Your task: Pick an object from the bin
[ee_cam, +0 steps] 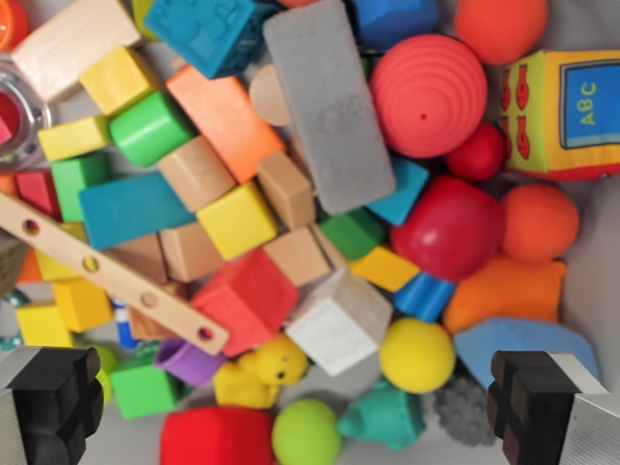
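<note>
The wrist view looks straight down into a bin full of mixed toys. A long grey block [329, 102] lies near the top middle, a ridged red dome [428, 95] to its right, a white cube [339, 322] and a yellow ball [417, 356] lower down. My gripper [295, 412] hangs above the pile, open, with one black fingertip [53, 402] at the lower left and the other at the lower right. Between them lie a red block [215, 436], a green ball [306, 433] and a teal figure [385, 415]. Nothing is held.
A soft ABC cube [567, 111] sits at the right, an orange ball [540, 222] below it. A wooden strip with holes [107, 273] slants across the left. Blue, orange, yellow and green blocks crowd the middle. The pale bin floor [591, 291] shows at the right edge.
</note>
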### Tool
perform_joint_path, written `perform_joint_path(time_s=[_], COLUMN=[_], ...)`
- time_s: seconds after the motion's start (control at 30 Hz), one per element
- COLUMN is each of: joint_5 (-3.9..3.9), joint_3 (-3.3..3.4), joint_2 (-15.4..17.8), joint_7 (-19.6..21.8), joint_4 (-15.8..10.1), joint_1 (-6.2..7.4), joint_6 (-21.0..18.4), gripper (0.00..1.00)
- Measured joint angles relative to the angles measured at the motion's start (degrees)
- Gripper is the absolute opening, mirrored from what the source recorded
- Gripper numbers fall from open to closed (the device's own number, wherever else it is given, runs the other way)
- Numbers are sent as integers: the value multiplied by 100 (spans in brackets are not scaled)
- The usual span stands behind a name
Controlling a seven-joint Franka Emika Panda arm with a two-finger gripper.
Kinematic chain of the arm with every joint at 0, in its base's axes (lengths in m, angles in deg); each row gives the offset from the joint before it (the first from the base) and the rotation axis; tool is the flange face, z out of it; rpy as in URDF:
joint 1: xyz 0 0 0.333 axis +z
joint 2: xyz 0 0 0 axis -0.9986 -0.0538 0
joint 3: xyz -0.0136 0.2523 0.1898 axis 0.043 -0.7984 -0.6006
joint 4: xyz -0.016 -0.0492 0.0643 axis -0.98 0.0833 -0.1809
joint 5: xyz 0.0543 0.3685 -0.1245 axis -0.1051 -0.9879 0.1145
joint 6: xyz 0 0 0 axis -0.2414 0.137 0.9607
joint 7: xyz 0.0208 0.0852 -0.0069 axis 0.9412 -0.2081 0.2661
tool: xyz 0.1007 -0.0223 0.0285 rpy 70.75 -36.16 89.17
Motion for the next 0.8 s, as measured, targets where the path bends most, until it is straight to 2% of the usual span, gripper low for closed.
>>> perform_joint_path(time_s=[0.37, 0.8], joint_5=[0, 0], joint_3=[47, 129], joint_2=[1, -9], joint_7=[-645, -1658], joint_4=[-214, -522], joint_1=[-78, -195], joint_6=[200, 516], gripper=[100, 100])
